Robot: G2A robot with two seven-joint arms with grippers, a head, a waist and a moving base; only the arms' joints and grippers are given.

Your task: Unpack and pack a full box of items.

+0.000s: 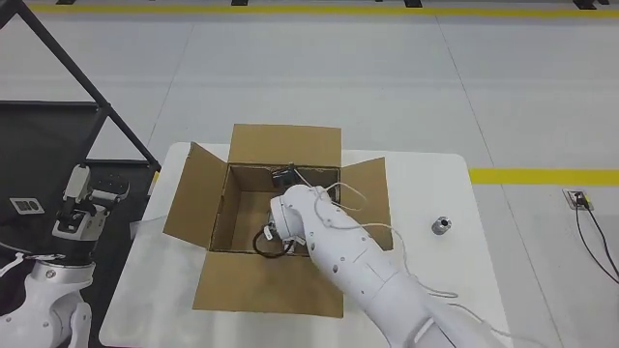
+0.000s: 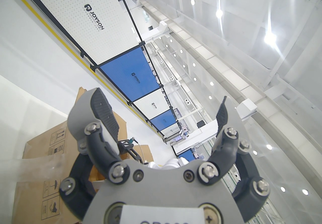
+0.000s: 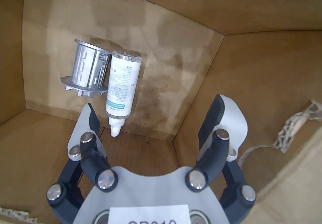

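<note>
An open cardboard box (image 1: 259, 280) sits on the white table (image 1: 435, 169). My right arm (image 1: 329, 242) goes down into it. Inside, on the box floor by a wall, lie a grey metal cylinder with a flange (image 3: 86, 71) and a white tube bottle (image 3: 122, 84), side by side and touching. My right gripper (image 3: 154, 106) hangs open a little short of the bottle's nozzle, holding nothing. My left gripper (image 2: 161, 99) is open and empty, pointing up toward the ceiling, off the table's left side, with the box (image 2: 50, 147) beside it.
A small metal part (image 1: 442, 223) stands alone on the table to the right of the box. The four box flaps are folded outward. A dark frame and black mat (image 1: 48, 145) lie off the table's left edge near my left arm (image 1: 75, 215).
</note>
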